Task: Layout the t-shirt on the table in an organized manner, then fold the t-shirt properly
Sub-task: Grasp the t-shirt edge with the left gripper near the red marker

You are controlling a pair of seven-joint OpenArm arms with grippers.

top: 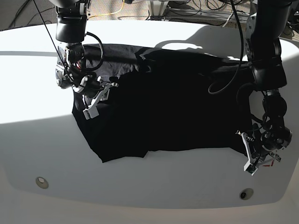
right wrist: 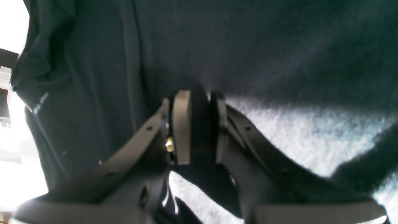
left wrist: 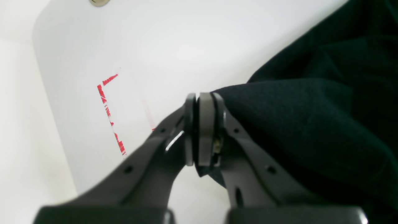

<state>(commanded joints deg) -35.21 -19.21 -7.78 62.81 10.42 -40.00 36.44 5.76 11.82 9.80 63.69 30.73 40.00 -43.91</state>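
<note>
Left claw pinching t-shirt edge; right claw clamped on cloth; print hidden.

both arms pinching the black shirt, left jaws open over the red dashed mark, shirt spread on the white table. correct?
Not quite: the left gripper is shut on the t-shirt, pinching its edge, as the left wrist view shows. The red dashed mark lies beside it. The right gripper does pinch cloth over the table.
</note>
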